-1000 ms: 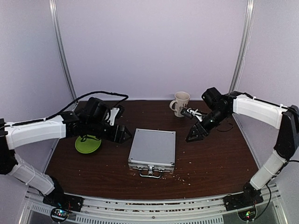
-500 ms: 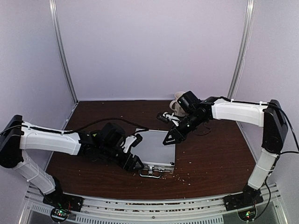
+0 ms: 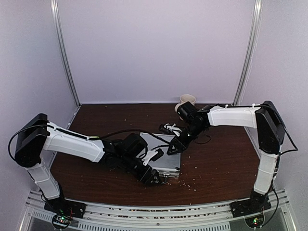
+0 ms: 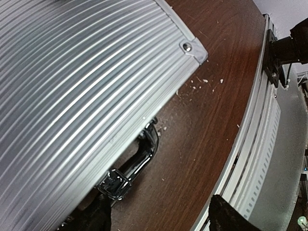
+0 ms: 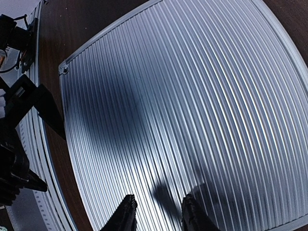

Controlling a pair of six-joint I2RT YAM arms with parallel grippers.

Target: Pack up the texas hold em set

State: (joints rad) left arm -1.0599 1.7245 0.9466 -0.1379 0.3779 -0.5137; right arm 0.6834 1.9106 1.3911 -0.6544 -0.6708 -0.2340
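Observation:
The silver ribbed briefcase [image 3: 168,162] of the texas hold em set lies closed on the brown table; its lid fills the left wrist view [image 4: 72,82] and the right wrist view [image 5: 192,96]. No chips, buttons or card box show. My left gripper [image 3: 153,177] is low at the case's front edge, open, its fingertips [image 4: 96,217] straddling the black handle [image 4: 139,159] and bare table without touching. My right gripper [image 3: 173,147] hovers over the lid's far right part, its fingers [image 5: 122,216] a narrow gap apart with nothing between them.
A beige mug [image 3: 185,100] stands at the back behind the right arm. Pale crumbs [image 3: 188,183] lie scattered by the case's front right corner. The metal rail [image 4: 250,144] of the table's near edge runs close to the left gripper.
Both arms have swung in from the sides to the case: the left down to its front edge at the handle, the right over the lid. The right fingers have drawn closer together.

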